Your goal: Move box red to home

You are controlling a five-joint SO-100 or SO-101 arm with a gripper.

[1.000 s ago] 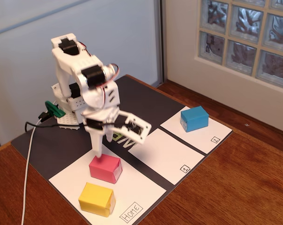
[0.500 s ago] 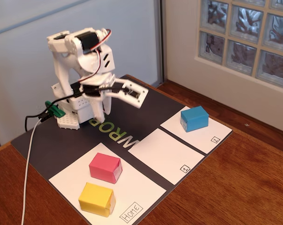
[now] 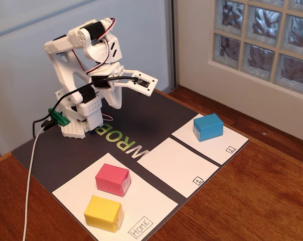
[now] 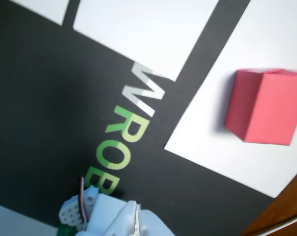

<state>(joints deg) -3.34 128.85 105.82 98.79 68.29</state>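
Box red (image 3: 113,179) is sitting on the home panel (image 3: 156,201), the large white sheet carrying a handwritten "Home" label (image 3: 141,227) at its near corner in the fixed view. The box is resting flat on the panel's upper left part, well inside the edges. A yellow box (image 3: 104,213) is lying just in front of it on the same panel, close but not touching.

The arm (image 3: 86,65) is standing folded at the far left of the black mat (image 3: 141,113), and the gripper (image 3: 146,83) is pointing down, raised above the mat. The box red is lying well apart from the gripper, below and to the left of it in the fixed view, with bare mat and green and white lettering (image 3: 126,143) lying between them. Nothing is sitting between the fingers; they are fully closed.

In the wrist view, the box red (image 4: 264,105) is showing at the right edge on the home panel (image 4: 222,142), far from the white arm parts (image 4: 116,219) showing at the bottom edge.

A blue box (image 3: 208,126) is resting on the white panel marked 2 (image 3: 221,145) at the right of the mat. The panel marked 1 (image 3: 174,163) is lying between that panel and the home panel. The mat is lying on a wooden table (image 3: 252,201).
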